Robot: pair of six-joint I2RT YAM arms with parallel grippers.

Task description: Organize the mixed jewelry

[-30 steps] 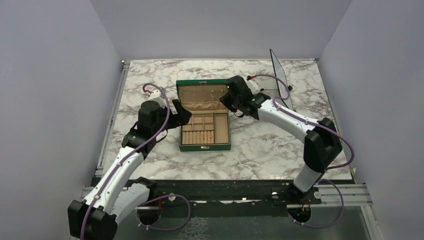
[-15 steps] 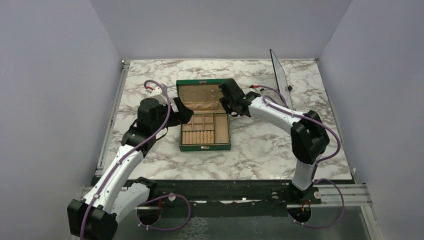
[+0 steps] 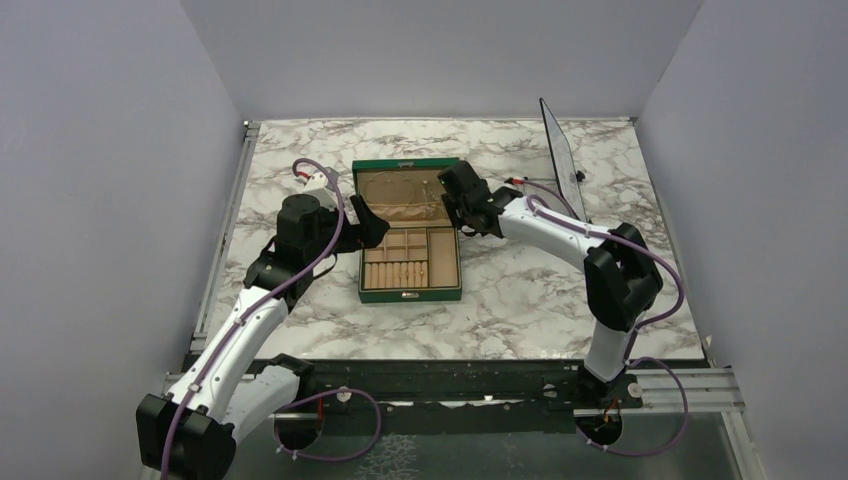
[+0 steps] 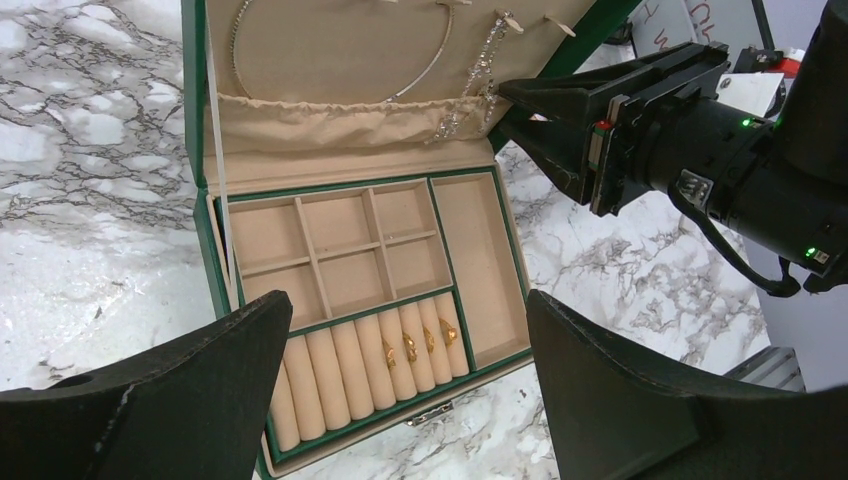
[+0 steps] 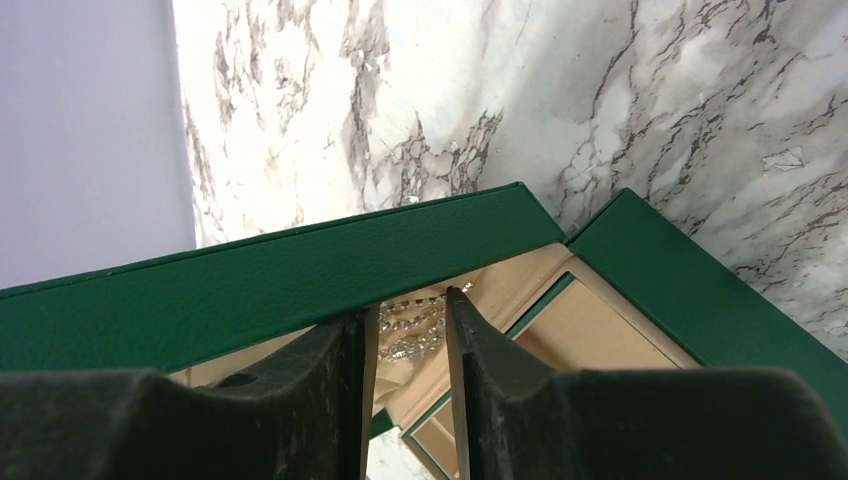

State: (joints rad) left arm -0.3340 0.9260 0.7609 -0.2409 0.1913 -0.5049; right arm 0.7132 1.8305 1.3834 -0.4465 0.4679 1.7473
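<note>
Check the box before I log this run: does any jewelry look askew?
The sparkly chain in the open lid droops in a bunch over the pocket's edge at its right side, unlike the thin hoop necklace. The gold rings sit neatly in the rolls.

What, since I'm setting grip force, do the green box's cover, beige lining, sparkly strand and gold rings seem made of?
Green hinged box cover: fine-grained, matte, probably faux leather.
Beige lining: soft and matte, likely velvet-like fabric; the lid pocket edge puckers.
Sparkly silvery strand: metal with glinting clear stones, perhaps rhinestones.
Small gold-coloured rings: shiny yellow metal, solid or plated unclear.
</note>
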